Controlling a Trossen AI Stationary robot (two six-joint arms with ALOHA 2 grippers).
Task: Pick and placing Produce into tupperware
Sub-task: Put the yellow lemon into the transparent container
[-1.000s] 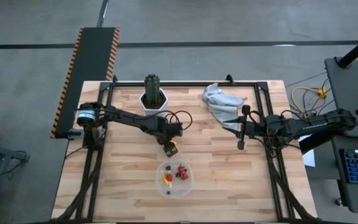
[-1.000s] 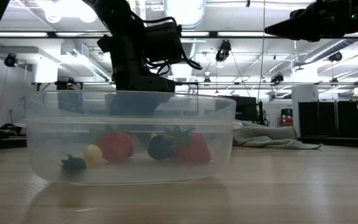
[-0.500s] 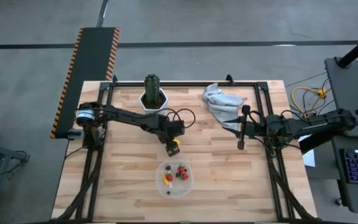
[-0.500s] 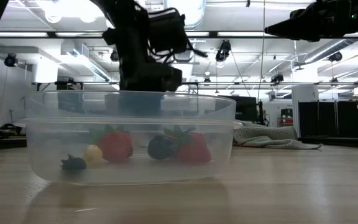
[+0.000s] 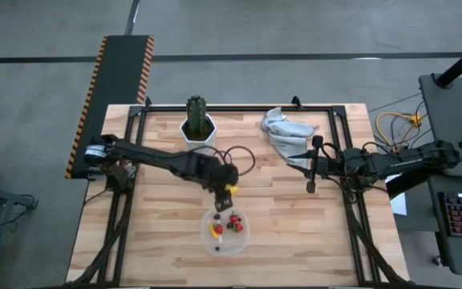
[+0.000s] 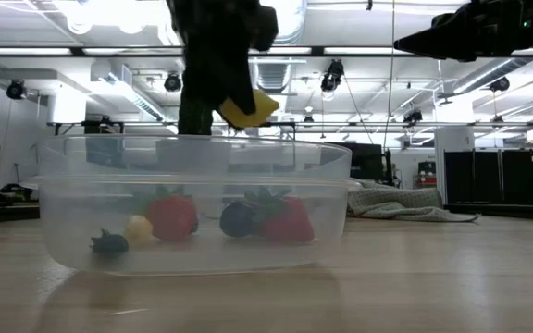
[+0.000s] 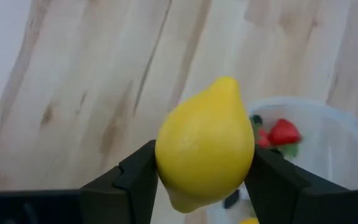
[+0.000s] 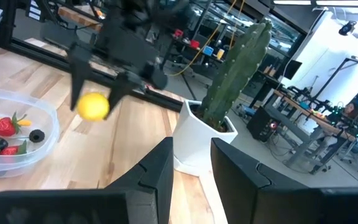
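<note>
Tupperware (image 6: 192,205): clear, shallow, rounded-square container at the near edge of the wooden table (image 5: 295,225). Contents: three red strawberries (image 6: 172,215), a few dark berries, one pale yellow piece (image 6: 138,228).

Lemon (image 7: 205,143): yellow, held in the air beyond the container's far rim, touching nothing but the fingers.

Left gripper (image 5: 224,196): fingers clamped on the lemon's two sides; arm reaches across the table from the left edge.

Right gripper (image 5: 310,183): waiting well apart at the right side of the table, fingers (image 8: 151,171) a little apart with nothing between them.

Cactus (image 5: 196,112): tall, green, upright in a white pot (image 8: 197,143) at the far edge of the table.

Cloth (image 5: 283,132): grey, crumpled, far right of the table, beside the right arm.
</note>
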